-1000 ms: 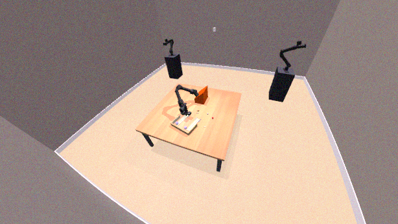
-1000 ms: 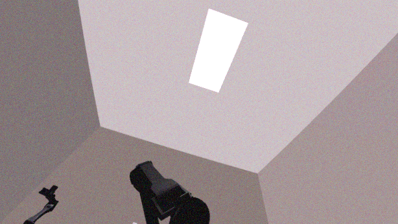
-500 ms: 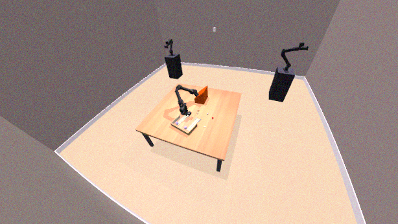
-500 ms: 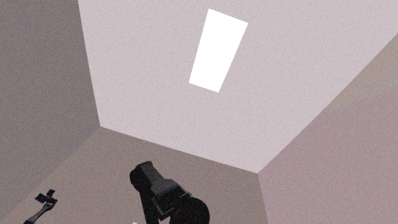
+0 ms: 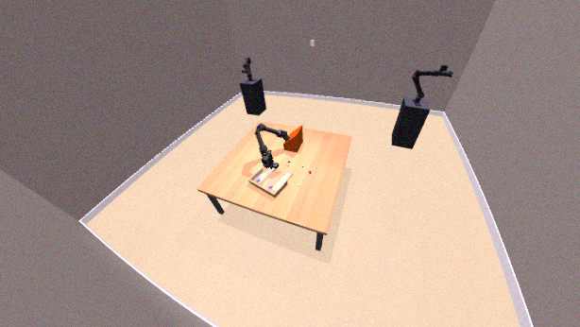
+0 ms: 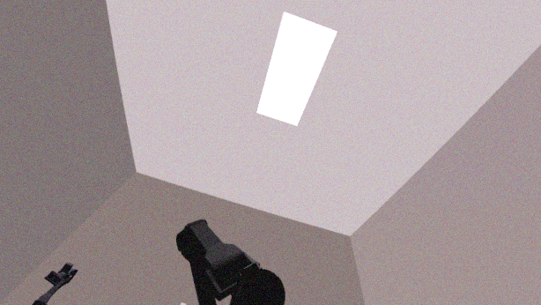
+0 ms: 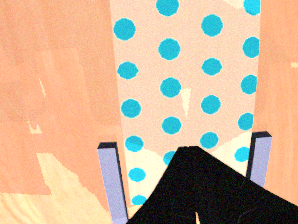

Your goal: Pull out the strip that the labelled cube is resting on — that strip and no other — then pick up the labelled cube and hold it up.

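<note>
From my wrist camera, the gripper (image 7: 185, 163) is spread wide open. Its lavender fingers frame the near end of a cyan-dotted strip (image 7: 186, 63), and I see nothing clamped between them. The strip lies flat on the wooden table (image 7: 53, 63), running away from the camera. From the top camera, the gripper (image 5: 273, 165) sits low at the far edge of a board (image 5: 279, 190) carrying pale strips and two small purple cubes (image 5: 270, 187). They are too small to tell which cube is labelled. An orange block (image 5: 295, 139) stands behind.
</note>
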Motion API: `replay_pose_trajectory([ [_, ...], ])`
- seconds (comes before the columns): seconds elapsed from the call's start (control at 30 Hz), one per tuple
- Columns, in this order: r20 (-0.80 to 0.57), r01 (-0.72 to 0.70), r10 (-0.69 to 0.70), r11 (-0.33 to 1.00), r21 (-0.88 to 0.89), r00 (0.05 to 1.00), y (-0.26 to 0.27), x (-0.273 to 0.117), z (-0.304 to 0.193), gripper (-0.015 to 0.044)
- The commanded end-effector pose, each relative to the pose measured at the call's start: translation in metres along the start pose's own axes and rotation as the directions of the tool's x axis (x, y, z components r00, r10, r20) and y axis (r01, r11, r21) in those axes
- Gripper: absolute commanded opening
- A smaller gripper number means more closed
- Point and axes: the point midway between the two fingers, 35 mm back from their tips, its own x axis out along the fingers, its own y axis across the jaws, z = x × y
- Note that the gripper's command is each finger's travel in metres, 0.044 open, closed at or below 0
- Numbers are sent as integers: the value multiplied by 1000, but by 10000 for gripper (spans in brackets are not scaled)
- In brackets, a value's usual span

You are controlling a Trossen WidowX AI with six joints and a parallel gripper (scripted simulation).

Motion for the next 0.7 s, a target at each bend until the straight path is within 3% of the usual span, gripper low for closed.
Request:
replay_pose_trajectory([
  [0.0,0,3,-3,1000,0,1000,-1,2,0,0],
  [0.67,0,3,-3,1000,0,1000,0,3,1,0],
])
